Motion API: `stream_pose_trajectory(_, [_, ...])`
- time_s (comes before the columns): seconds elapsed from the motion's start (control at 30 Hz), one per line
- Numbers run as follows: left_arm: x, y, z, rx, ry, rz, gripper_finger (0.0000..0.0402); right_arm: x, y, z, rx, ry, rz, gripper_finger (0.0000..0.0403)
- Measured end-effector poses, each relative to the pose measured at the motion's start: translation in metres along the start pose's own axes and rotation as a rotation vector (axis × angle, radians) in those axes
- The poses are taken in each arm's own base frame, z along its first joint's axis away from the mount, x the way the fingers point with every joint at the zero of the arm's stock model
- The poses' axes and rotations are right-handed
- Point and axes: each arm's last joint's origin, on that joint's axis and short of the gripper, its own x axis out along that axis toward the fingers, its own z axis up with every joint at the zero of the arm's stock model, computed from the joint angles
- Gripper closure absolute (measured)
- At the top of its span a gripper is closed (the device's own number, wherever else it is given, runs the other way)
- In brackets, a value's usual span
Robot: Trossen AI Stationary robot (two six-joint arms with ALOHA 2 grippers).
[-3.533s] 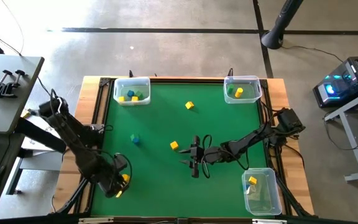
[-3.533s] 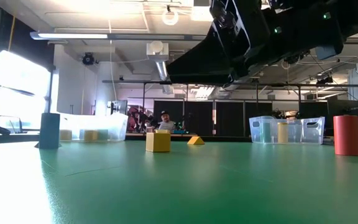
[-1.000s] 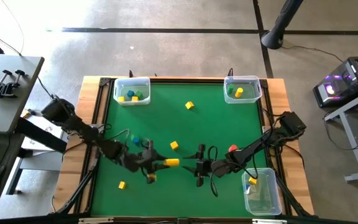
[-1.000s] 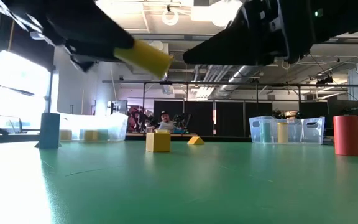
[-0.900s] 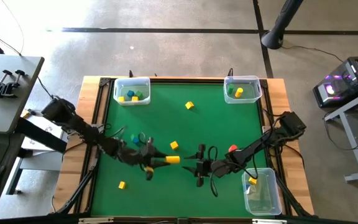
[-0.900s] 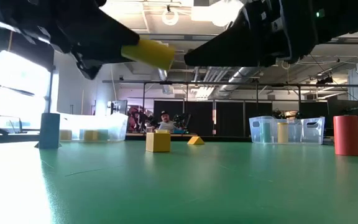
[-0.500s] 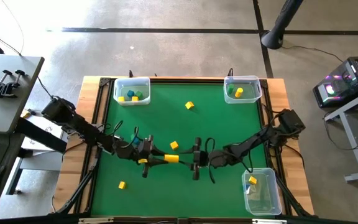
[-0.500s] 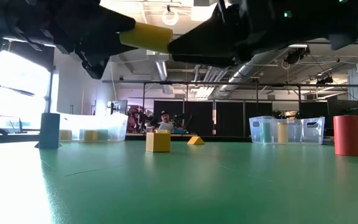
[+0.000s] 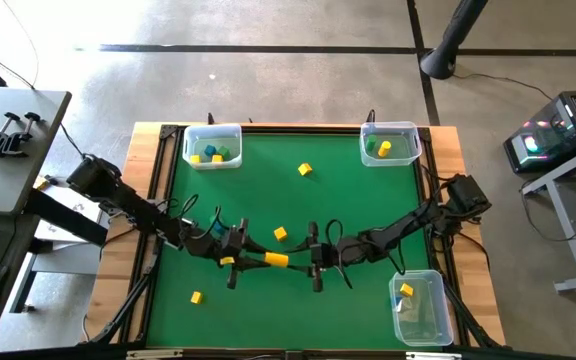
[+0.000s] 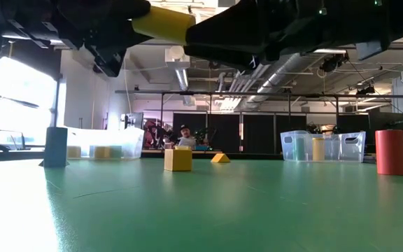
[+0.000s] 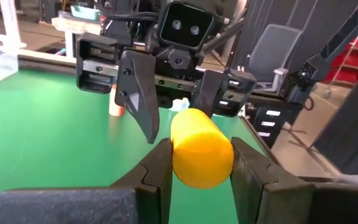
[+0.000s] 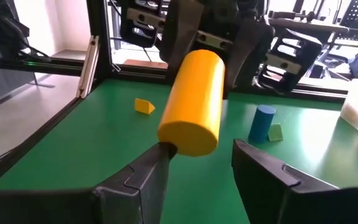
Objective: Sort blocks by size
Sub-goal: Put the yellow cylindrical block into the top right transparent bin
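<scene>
My left gripper is shut on a yellow cylinder, held level above the green mat near the table's middle. My right gripper faces it from the table's right. It is open, with its fingers on either side of the cylinder's free end. The cylinder also shows in the low view, high above the mat. Loose blocks rest on the mat: yellow ones, a blue cylinder and a red cylinder. My left gripper pinches the yellow cylinder's round sides between its two fingers, at the end nearer the table's left. The fingers come level from the table's left and lie along the cylinder. The cylinder sticks out level toward my right gripper, clear of the mat.
Three clear bins stand at the mat's edges: far left with several small blocks, far right with a yellow and a green one, near right with a yellow one. A wooden rim frames the mat.
My left gripper has risen a little with the yellow cylinder, which stays level. My right gripper has risen a little, and its open fingers now stand around the cylinder's free end.
</scene>
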Motion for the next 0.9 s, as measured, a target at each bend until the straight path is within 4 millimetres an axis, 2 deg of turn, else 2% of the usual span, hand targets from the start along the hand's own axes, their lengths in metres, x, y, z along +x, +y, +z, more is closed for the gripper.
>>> stream_pose_trajectory(0.33, [-0.001, -0.001, 0.012, 0.080, -0.122, 0.036, 0.0312, -0.001, 0.001, 0.009, -0.007, -0.094, -0.044, 0.0233])
stream_pose_trajectory(0.57, [-0.002, -0.003, 0.011, 0.134, -0.133, 0.086, 0.0312, -0.003, 0.005, 0.016, 0.006, -0.150, -0.071, 0.0233])
stream_pose_trajectory(0.73, [-0.002, -0.003, 0.010, 0.141, -0.124, 0.104, 0.0312, -0.001, 0.000, 0.014, 0.054, -0.129, -0.062, 0.0232])
stream_pose_trajectory(0.9, [-0.002, -0.003, 0.009, 0.135, -0.121, 0.107, 0.0312, 0.000, -0.003, 0.012, 0.067, -0.111, -0.038, 0.0210])
